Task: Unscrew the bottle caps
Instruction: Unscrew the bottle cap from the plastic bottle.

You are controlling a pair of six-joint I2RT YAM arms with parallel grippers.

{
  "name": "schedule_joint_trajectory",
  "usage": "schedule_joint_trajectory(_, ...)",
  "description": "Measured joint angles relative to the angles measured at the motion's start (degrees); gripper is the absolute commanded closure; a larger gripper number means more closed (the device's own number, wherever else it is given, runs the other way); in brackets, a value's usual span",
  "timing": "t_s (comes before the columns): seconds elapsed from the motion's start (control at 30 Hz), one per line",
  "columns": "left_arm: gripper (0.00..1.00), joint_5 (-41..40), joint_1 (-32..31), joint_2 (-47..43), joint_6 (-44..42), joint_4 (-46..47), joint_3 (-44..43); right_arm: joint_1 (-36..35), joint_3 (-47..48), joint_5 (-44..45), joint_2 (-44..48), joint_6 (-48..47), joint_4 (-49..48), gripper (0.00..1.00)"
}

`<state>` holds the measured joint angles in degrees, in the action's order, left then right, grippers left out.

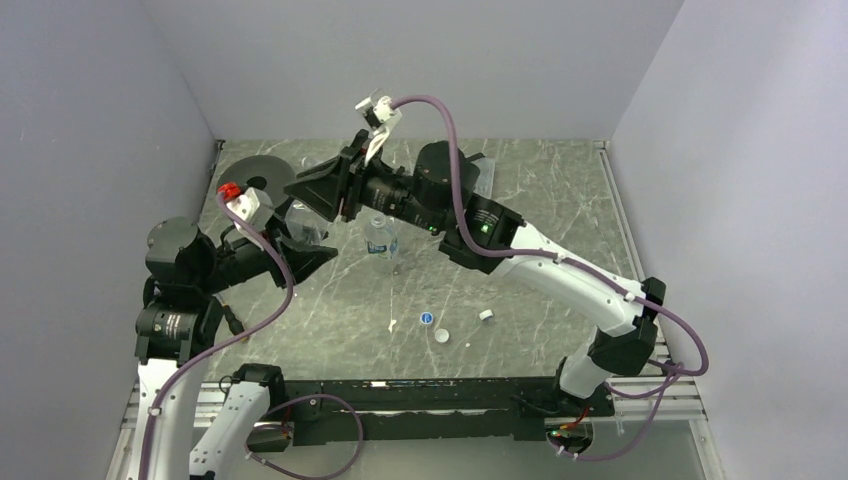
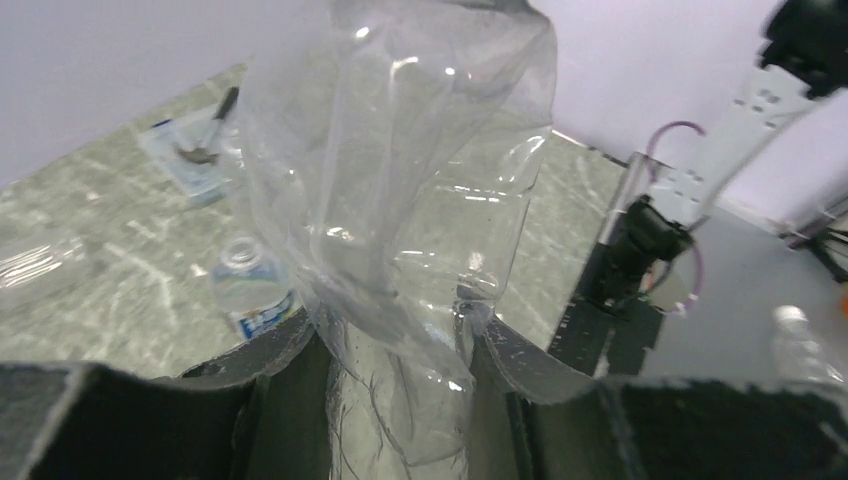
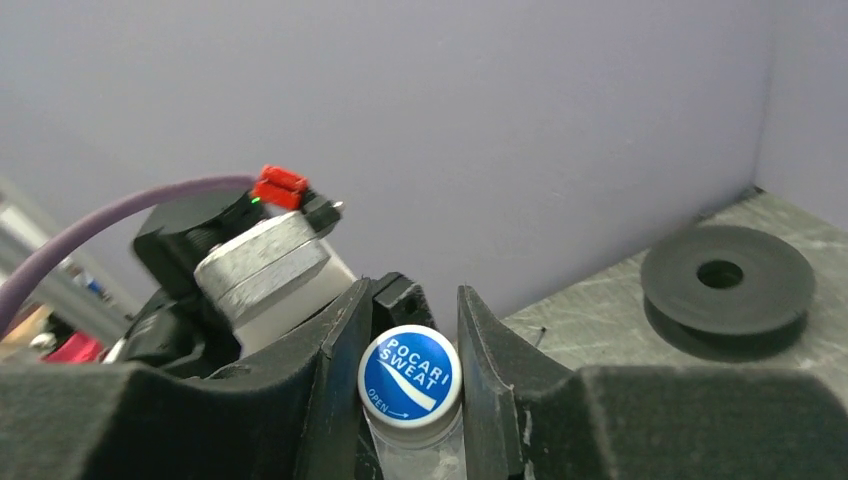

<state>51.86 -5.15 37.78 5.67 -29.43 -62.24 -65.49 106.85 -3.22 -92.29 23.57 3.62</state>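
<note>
Blue cap [image 3: 410, 375], printed top facing the right wrist cam, sits on the neck of the clear bottle [image 2: 400, 180]. It's pinched btwn the two fingers of the right gripper [image 3: 412, 305], jaws narrow and pressed on the cap's sides. I've got the left gripper [image 2: 390, 330] clamped tight on the bottle's body lower down, and the thin plastic is crumpled in where the fingers [image 2: 285, 345] bite. The bottle hangs above the far-left part of the table [image 1: 540, 230] w/ the two grippers facing each other at either end of it; from the top cam I can barely make out the plastic btwn them. Just right of that, a small bottle [image 1: 381, 238] w/ a blue-and-white label stands upright on the table, not touched by either arm; can't tell if it's capped. Nearer to me, approx mid-table, are three loose caps: one showing blue [image 1: 427, 319], one white [image 1: 441, 336] just beside it, another white [image 1: 487, 316] a bit further right, none touching. A black disc [image 1: 252, 178] w/ a centre hole lies flat at the far-left corner, beyond the left gripper.
</note>
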Motion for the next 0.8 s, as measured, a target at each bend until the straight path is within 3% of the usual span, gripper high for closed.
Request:
schedule_joint_trajectory(0.27,1.0,18.32,-0.24,1.9,17.42,14.12,-0.2,2.91,-4.22,-22.08,4.07,-1.97,-10.54,1.0)
schedule_joint_trajectory(0.53,1.0,26.82,-0.31,2.21,28.26,22.77,-0.81,2.84,-6.25,-31.74,5.7,-3.21,-17.07,1.0)
schedule_joint_trajectory(0.57,1.0,27.34,-0.31,2.19,28.41,22.71,-0.81,2.84,-6.21,-32.24,5.7,-3.41,-16.98,0.92)
schedule_joint_trajectory(0.63,1.0,27.52,-0.31,2.19,27.21,21.4,-0.96,2.84,-6.21,-31.85,5.7,-3.78,-16.59,0.49)
schedule_joint_trajectory(0.67,1.0,27.3,-0.31,2.19,25.7,19.65,-1.29,2.8,-6.19,-30.71,5.7,-3.93,-16.02,0.32)
schedule_joint_trajectory(0.73,1.0,24.98,-0.28,2.23,20.46,14.43,-2.54,2.51,-6.16,-26.08,5.81,-4.11,-13.77,0.11)
schedule_joint_trajectory(0.8,1.0,21.49,-0.17,2.19,14.4,9.68,-4.09,2.36,-6.19,-18.84,6.05,-3.87,-11.19,0.04)
